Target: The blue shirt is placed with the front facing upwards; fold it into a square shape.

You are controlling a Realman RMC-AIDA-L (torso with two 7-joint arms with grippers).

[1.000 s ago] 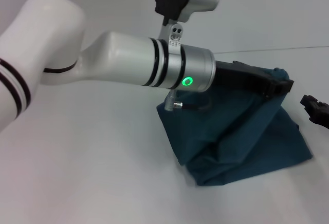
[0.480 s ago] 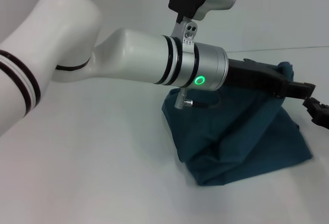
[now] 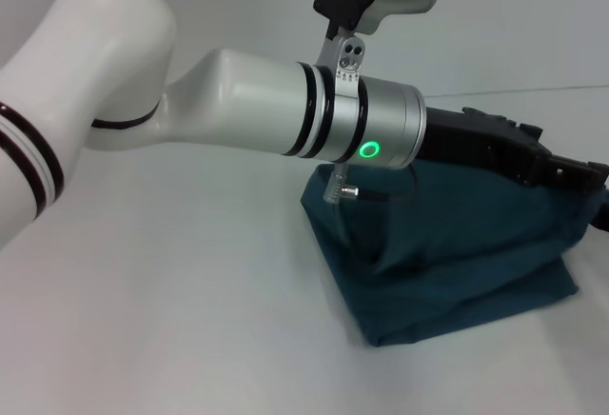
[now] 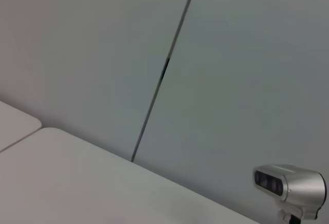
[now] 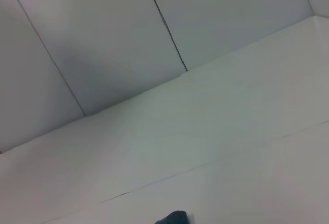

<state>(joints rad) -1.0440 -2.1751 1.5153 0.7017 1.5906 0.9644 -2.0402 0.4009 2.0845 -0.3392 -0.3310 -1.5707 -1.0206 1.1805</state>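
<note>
The blue shirt (image 3: 447, 253) is lying bunched and partly folded on the white desk (image 3: 190, 320), over toward the desk's right edge as the robot faces it. Its upper part is being lifted off the surface in a slanting sheet, while the lower part is resting on the desk in a thick doubled layer with a crisp fold running along its near side. No lettering is showing — only plain dark teal cloth.

The left arm (image 3: 238, 101) is reaching across the whole scene from the robot's left, its white and silver forearm with a green ring light hanging above the shirt. The left claw (image 3: 571, 172) is sitting at the raised top edge of the cloth near the right side of the head view; I cannot tell for certain how its fingers are set (they are dark and partly cut off by the frame).

Of the right claw, nothing clear is showing in the head view. The right wrist view is taking in pale wall panels and bare desk, with just a small scrap of teal fabric (image 5: 172, 218) at one edge. The left wrist view is showing wall, a desk corner and a silver camera housing (image 4: 290, 183).
</note>
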